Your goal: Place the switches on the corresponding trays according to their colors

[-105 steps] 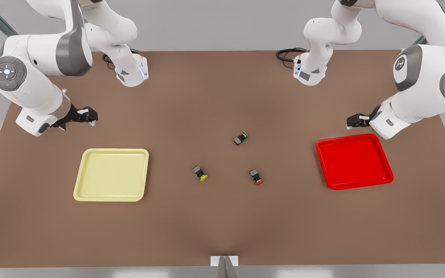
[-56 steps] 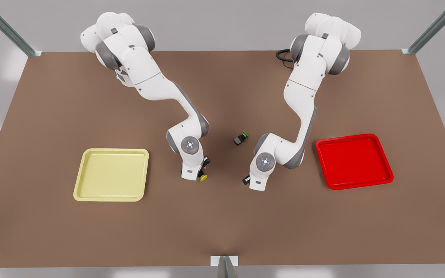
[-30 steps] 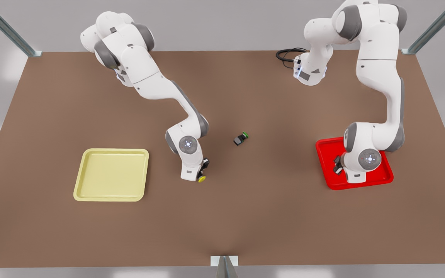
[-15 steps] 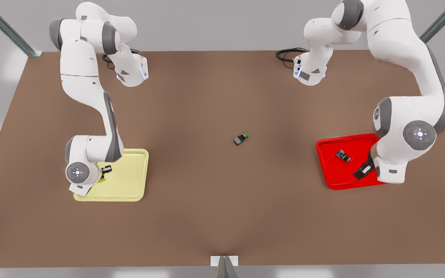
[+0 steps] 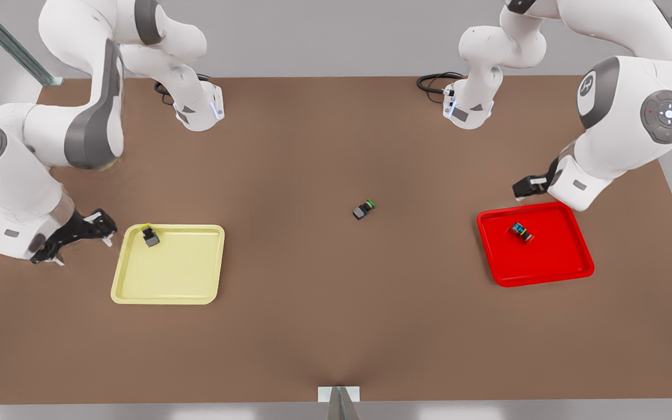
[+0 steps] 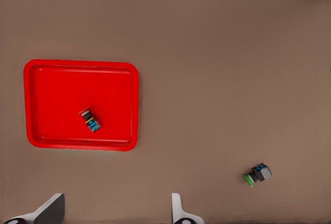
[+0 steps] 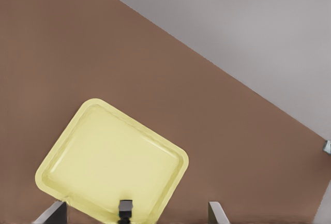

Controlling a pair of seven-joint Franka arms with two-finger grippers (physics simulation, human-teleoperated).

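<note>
On rounded square yellow tray (image 5: 184,274), blocky yellow-capped switch (image 5: 150,236), glossy red tray (image 5: 552,262)

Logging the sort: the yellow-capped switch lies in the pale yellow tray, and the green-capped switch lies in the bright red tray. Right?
Not quite. The green-capped switch lies on the bare brown table, as the front view shows. The yellow-capped switch is in the pale yellow tray.

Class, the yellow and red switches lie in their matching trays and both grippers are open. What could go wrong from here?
1. The yellow switch lies against a corner rim of the yellow tray, close to the open right gripper; a stray sweep might knock it out.
2. The green switch lies on the table with no green tray, so an arm could missort it.
3. The left gripper hangs by the red tray and might nudge it.
</note>
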